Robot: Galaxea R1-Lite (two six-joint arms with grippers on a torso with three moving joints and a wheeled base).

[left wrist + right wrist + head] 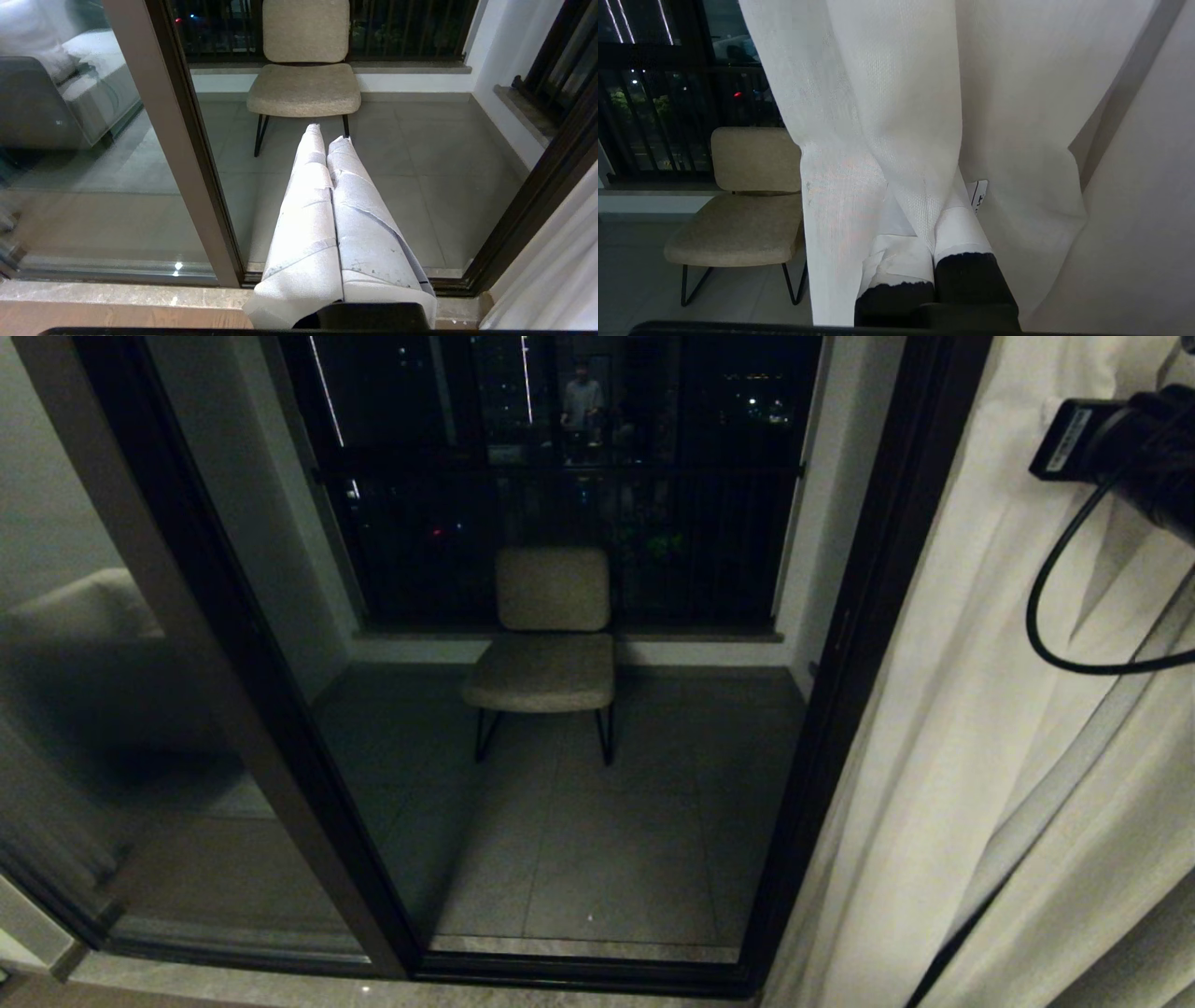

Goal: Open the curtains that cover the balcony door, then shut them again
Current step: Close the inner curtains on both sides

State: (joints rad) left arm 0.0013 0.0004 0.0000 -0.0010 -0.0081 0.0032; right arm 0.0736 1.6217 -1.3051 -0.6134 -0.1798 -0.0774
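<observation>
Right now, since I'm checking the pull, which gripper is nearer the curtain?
Right. The right gripper is shut on a fold of the curtain; the left gripper hangs shut and empty before the glass, apart from it.

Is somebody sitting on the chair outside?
No, the chair on the balcony has a bare seat and back, with nobody on it.

One chair point(551, 639), one curtain point(980, 756)

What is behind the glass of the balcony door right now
Through the balcony door a beige chair stands on the tiled floor, with a dark railing behind it. The curtain, gathered at the right, hides whatever lies past that edge.
</observation>
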